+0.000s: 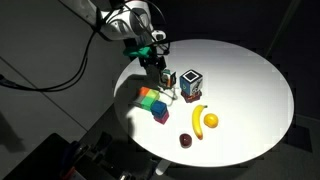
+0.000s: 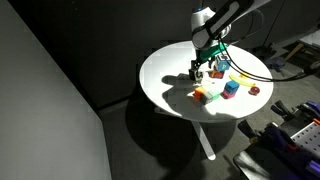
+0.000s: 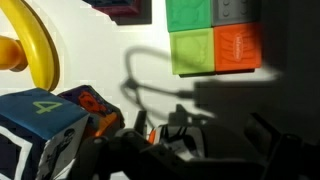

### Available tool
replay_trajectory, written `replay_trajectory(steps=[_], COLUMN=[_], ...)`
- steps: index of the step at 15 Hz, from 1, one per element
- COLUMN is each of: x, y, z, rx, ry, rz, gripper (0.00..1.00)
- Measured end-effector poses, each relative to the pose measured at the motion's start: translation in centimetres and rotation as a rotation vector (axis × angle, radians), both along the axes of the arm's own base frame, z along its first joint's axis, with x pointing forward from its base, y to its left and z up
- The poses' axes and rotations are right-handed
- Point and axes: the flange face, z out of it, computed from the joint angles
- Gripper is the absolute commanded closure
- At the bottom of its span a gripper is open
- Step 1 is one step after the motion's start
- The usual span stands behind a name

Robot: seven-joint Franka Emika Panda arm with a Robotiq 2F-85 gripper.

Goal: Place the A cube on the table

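Observation:
My gripper (image 1: 158,71) hangs just above the round white table (image 1: 250,80) near its back left part, and it also shows in an exterior view (image 2: 198,69). In the wrist view the dark fingers (image 3: 180,146) are open above a small whitish cube, the A cube (image 3: 182,139). Its marks are too shadowed to read. The gripper's shadow lies on the table (image 3: 100,60) below, so the fingers are clear of the surface.
A larger dark-framed cube (image 1: 190,83) with a green 4 on one side stands close by, on top of a small orange-marked cube (image 3: 95,103). Coloured blocks (image 1: 153,100) (image 3: 215,45), a banana (image 1: 200,120) (image 3: 35,50) and a dark red fruit (image 1: 186,140) lie nearer the front edge.

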Motion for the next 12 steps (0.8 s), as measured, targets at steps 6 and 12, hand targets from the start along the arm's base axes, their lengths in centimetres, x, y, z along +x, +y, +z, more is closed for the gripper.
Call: replay_trajectory(steps=[6, 12], x=[0.1, -0.6], y=[1.1, 1.8], z=[1.7, 3.5], rx=[0.012, -0.003], ry=[-0.012, 0.026], rz=[0.012, -0.01], gripper=[0.0, 0.0])
